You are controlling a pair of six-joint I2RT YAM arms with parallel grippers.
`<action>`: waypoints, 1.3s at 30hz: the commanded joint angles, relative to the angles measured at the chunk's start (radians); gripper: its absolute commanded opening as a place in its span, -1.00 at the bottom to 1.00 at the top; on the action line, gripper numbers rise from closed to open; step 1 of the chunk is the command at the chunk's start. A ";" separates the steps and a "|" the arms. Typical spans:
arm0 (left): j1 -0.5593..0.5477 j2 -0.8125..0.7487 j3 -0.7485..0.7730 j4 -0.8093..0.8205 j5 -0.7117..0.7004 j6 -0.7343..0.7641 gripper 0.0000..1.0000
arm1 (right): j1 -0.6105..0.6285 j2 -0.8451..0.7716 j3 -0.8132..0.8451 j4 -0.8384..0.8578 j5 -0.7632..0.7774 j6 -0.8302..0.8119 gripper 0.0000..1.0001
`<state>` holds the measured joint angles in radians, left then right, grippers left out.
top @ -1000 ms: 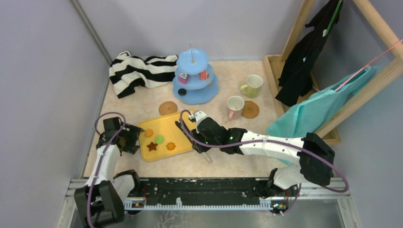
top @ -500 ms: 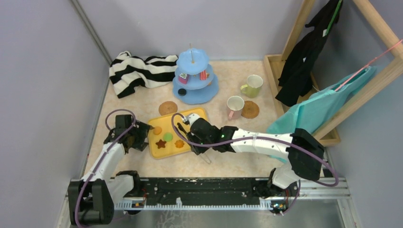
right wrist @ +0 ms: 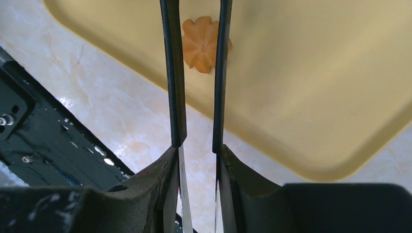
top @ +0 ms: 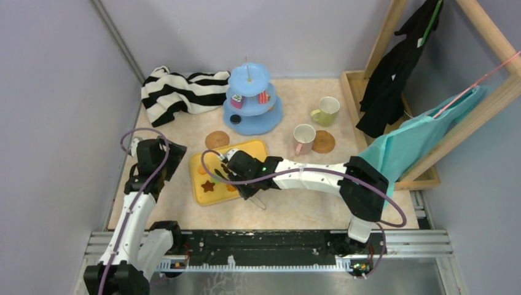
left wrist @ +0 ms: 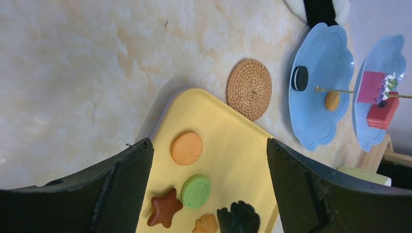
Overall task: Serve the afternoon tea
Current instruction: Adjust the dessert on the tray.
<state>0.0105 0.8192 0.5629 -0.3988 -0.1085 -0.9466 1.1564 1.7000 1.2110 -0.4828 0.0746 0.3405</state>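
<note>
Your left jaws gape wide by the smooth yellow tray (left wrist: 233, 145); your right jaws, narrow, hold tongs that flank a flower-shaped orange cookie (right wrist: 200, 43), grip unclear.

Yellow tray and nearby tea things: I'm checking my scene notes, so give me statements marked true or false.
A green cookie lies on the yellow tray. True.
The pink-handled cup stands on a cork coaster. False: it stands beside the coaster.
The left gripper is shut on a cookie. False: its jaws are open, empty.
A black sandwich cookie lies on the bottom tier of the stand. True.
The right gripper holds tongs over the orange flower cookie. True.
</note>
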 commanded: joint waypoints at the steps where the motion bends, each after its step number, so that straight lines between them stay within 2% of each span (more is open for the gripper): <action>1: -0.005 -0.044 0.055 0.014 -0.092 0.099 0.83 | 0.012 0.056 0.084 -0.045 -0.026 -0.021 -0.36; 8: -0.005 -0.099 0.092 0.043 -0.112 0.149 0.84 | 0.013 0.122 0.159 -0.105 -0.044 -0.020 -0.32; 20: -0.005 -0.107 0.115 0.073 -0.107 0.175 0.85 | 0.017 0.167 0.224 -0.162 -0.077 -0.021 -0.28; 39: -0.005 -0.094 0.151 0.104 -0.115 0.209 0.87 | 0.017 0.172 0.254 -0.244 -0.080 -0.036 -0.27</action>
<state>0.0105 0.7235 0.6762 -0.3244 -0.2119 -0.7650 1.1587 1.8881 1.3975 -0.7071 0.0013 0.3145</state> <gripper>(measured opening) 0.935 0.368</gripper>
